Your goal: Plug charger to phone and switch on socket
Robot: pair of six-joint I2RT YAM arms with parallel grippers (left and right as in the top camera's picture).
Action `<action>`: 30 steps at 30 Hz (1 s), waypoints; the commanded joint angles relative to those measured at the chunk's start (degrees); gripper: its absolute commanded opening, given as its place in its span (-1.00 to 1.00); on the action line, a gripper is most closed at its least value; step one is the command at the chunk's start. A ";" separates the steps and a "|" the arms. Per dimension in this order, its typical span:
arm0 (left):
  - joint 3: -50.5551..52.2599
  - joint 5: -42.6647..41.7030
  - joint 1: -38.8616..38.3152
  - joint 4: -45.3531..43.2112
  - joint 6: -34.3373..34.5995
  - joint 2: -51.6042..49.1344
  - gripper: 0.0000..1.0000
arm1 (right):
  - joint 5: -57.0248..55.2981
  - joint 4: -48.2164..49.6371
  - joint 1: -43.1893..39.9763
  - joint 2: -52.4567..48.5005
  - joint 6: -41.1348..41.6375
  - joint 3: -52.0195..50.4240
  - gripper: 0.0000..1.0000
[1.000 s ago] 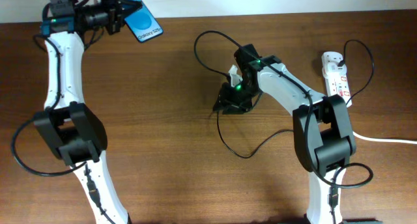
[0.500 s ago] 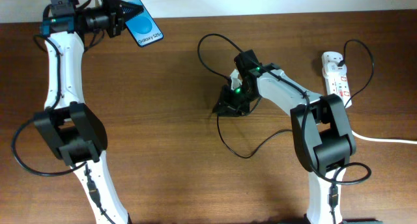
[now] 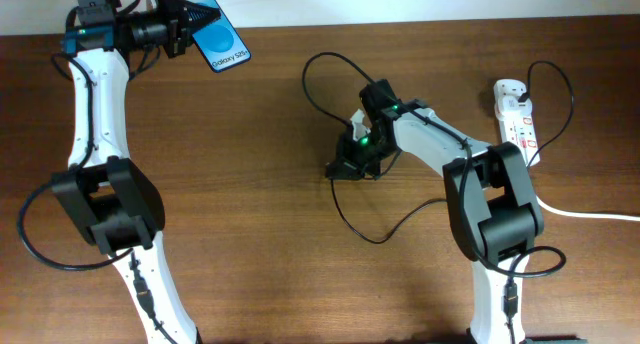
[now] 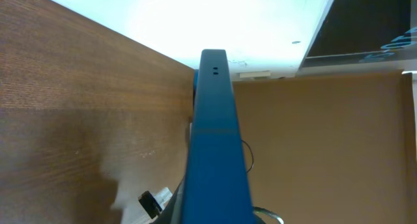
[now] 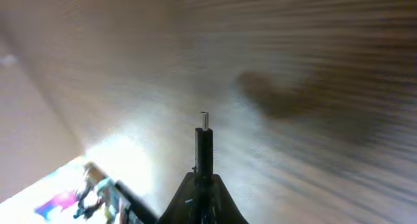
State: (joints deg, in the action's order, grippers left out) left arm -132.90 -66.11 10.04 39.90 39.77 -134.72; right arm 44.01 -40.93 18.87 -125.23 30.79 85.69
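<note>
Carry the small black connector with bare silver tip [image 5: 204, 136], pinched in the right gripper [image 3: 343, 168] low over mid-table, straight (without dragging its thin looping black cable [image 3: 375, 240]). Aim far-left at the slim blue-screened phone [image 3: 220, 41], clamped by the left gripper [image 3: 190, 26].

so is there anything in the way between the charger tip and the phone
Nothing visible does. The right pincer grips the charger near mid-table, the left pincer grips the phone at the far left, and only bare table lies between them.
</note>
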 commanded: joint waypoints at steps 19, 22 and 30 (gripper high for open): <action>-0.26 -12.09 -9.42 -5.18 0.42 -0.28 -1.00 | 18.16 23.74 1.05 21.57 -2.51 0.79 -0.92; -0.26 -11.87 -9.42 -11.30 6.49 -0.28 -1.00 | 11.76 29.92 1.92 21.46 6.01 0.79 -0.92; -0.28 -10.60 -10.16 -18.47 12.94 -0.28 -1.00 | 7.87 36.37 4.24 19.96 13.29 0.76 -0.91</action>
State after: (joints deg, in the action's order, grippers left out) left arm -132.84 -76.25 0.12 21.82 50.87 -134.72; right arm 53.41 -6.28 23.05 -104.53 41.25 85.91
